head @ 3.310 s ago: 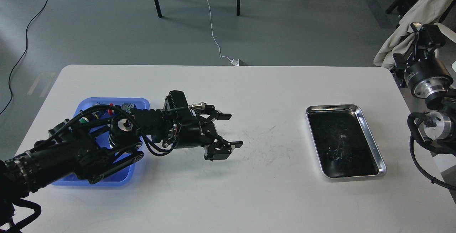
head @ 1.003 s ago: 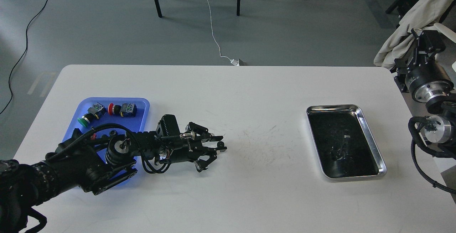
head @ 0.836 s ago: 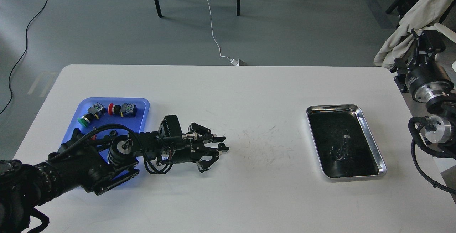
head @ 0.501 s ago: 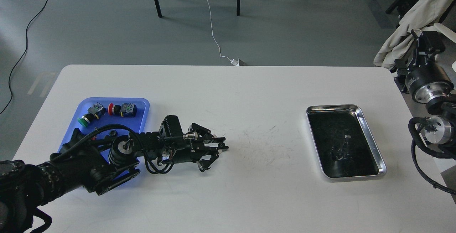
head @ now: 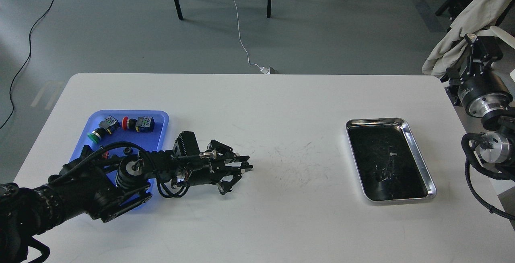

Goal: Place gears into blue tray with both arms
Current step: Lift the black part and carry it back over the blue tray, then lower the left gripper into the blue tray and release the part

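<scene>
While my left arm (head: 100, 178) lies low across the white tabletop (head: 257, 102), reaching out over the near right corner of the blue tray (head: 161, 117), its gripper (head: 241, 169) sits just past the tray's right side, fingers drawn close together. Whether a gear is pinched between the tips I cannot tell; they are too dark and small from my head view. One gear (head: 128, 150) shows as a tiny black ring on the tray floor, just beyond the arm's cable loop. At the far end of the tray sit a green-capped switch (head: 97, 133) and a red-capped switch (head: 136, 123), side by side. Well to the right, the steel tray (head: 406, 128) rests apart from everything else. My right arm (head: 481, 98) is off the tabletop's right edge, its gripper (head: 472, 40) raised against a beige cloth (head: 470, 17); its fingers cannot be told apart.
</scene>
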`<action>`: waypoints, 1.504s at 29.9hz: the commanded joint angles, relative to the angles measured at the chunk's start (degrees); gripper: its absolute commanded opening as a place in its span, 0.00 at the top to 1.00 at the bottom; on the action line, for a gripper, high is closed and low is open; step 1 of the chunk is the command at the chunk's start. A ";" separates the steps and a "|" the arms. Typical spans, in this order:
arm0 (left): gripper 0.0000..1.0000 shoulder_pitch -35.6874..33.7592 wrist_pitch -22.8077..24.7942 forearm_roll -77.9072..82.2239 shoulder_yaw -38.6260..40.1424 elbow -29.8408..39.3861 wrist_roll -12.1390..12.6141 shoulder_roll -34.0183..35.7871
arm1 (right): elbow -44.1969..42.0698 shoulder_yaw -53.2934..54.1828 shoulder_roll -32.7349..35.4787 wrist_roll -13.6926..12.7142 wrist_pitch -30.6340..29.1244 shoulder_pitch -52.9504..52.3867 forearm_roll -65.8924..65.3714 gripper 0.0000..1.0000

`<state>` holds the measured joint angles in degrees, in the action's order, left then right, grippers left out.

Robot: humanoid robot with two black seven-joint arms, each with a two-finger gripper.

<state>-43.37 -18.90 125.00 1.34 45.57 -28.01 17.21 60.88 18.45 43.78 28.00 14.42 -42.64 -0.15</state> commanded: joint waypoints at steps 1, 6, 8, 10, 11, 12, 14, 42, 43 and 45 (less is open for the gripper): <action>0.92 -0.57 -0.09 0.00 0.16 1.63 0.01 2.04 | -0.06 0.00 -0.09 0.00 0.00 0.01 -0.03 0.01; 0.92 -2.42 -0.09 0.00 0.24 1.71 0.01 4.67 | -0.06 0.00 -0.18 0.00 0.00 0.01 -0.03 0.01; 0.92 -2.94 -0.09 0.00 0.33 2.15 0.01 6.08 | -0.06 0.01 -0.36 0.00 -0.01 0.01 -0.03 0.01; 0.92 -4.00 -0.09 0.00 0.42 2.94 0.01 8.27 | -0.06 0.00 -0.53 0.00 -0.09 0.01 -0.03 0.01; 0.92 -4.61 -0.09 0.00 0.42 3.73 0.01 9.50 | -0.06 0.09 -0.53 0.00 -0.01 0.01 -0.03 0.01; 0.92 -5.14 -0.09 0.00 0.42 4.43 0.01 10.99 | -0.06 0.09 -0.53 0.00 -0.09 0.01 -0.03 0.01; 0.92 -5.85 -0.09 0.00 0.42 5.67 0.01 13.72 | -0.06 0.09 -0.53 0.00 -0.09 0.01 -0.11 0.01; 0.90 6.71 -7.73 0.00 0.95 8.75 0.01 33.95 | -0.15 -0.61 -0.53 0.00 -0.53 -0.08 -0.29 0.01; 0.90 7.15 -7.82 0.00 1.03 8.66 0.01 33.86 | -0.15 -0.61 -0.53 0.00 -0.53 -0.08 -0.38 0.01; 0.90 7.33 -7.91 0.00 1.04 8.57 0.01 33.77 | -0.24 -0.61 -0.53 0.00 -0.53 -0.08 -0.38 0.01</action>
<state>-36.61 -26.63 125.00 2.34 54.30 -28.01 51.11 60.72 17.86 43.24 28.00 13.89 -42.70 -0.49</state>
